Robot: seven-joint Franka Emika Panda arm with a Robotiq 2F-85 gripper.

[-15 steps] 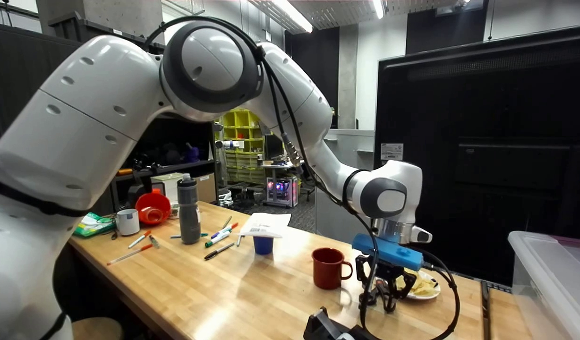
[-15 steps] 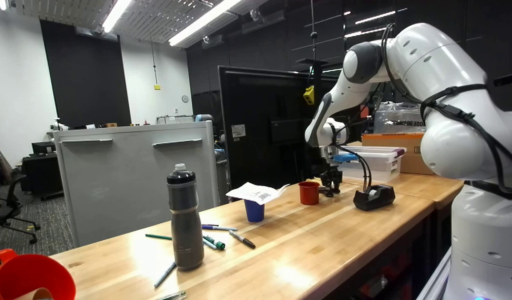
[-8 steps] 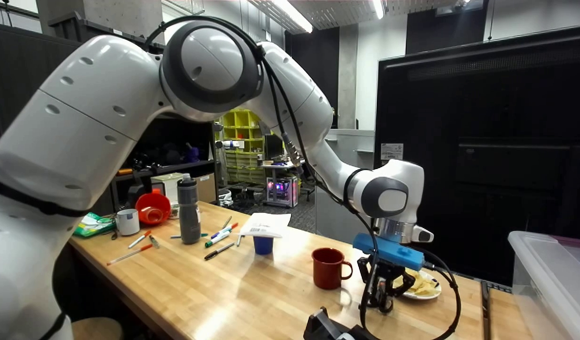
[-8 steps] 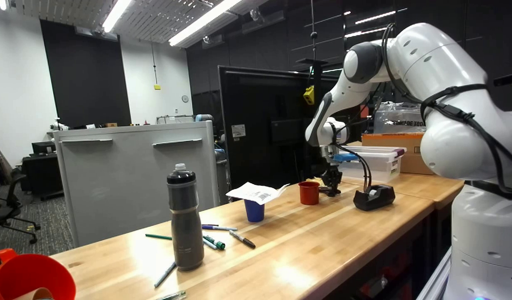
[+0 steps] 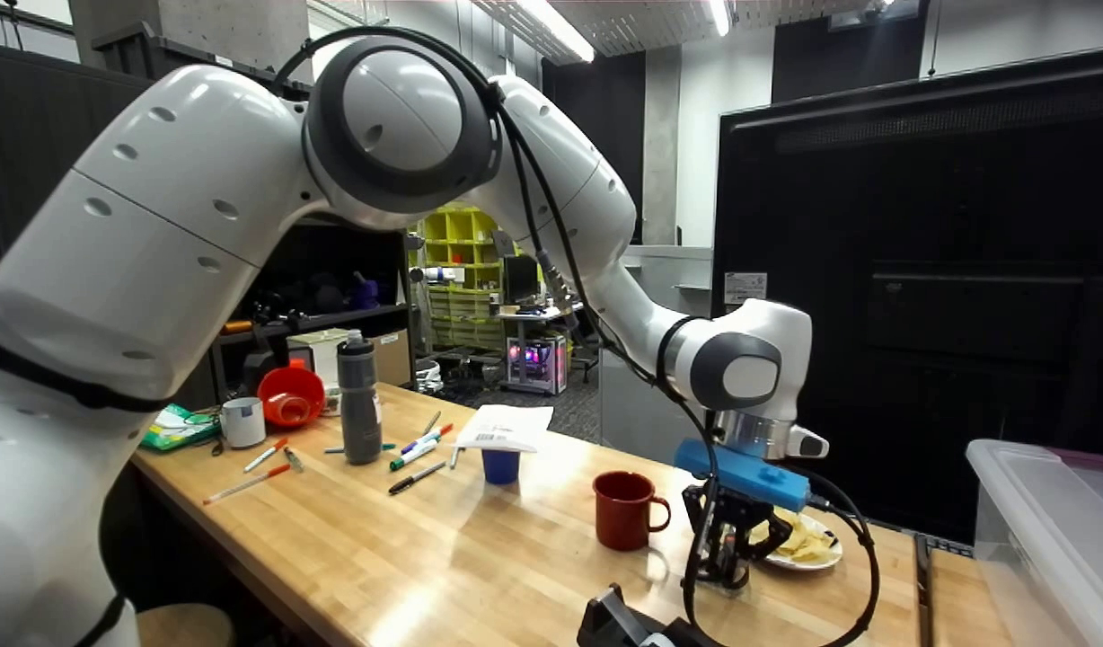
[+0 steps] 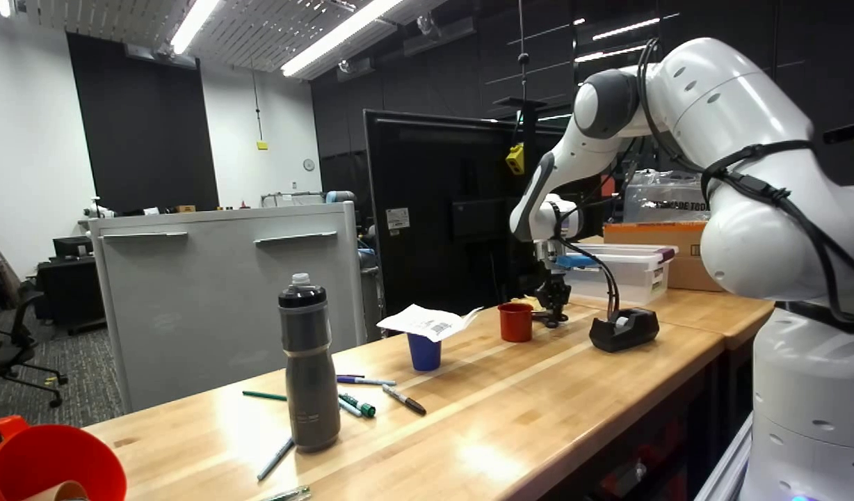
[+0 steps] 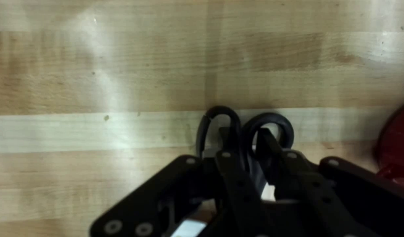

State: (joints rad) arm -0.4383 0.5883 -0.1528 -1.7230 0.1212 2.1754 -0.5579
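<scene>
Wrist view | your black two-finger gripper (image 7: pixel 244 135) — drawn nearly together, gripping black loop-handled scissors (image 7: pixel 248 130) | near: round red mug (image 7: pixel 399 140)

Lit brightly from ceiling tubes (image 6: pixel 340 37) overhead in both exterior views | glaring white in patches on the counter (image 6: pixel 479 445) | mostly crisp there | dimmer, streaked with pale reflections in wrist view | softly blurred, near-black at the hand (image 7: pixel 246 141) and black loops (image 7: pixel 271 117)

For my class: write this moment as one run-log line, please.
gripper: closed on black looped handles | red mug: upright, apart from gripper | plate: holding yellow chips | white packet: atop blue cup
</scene>
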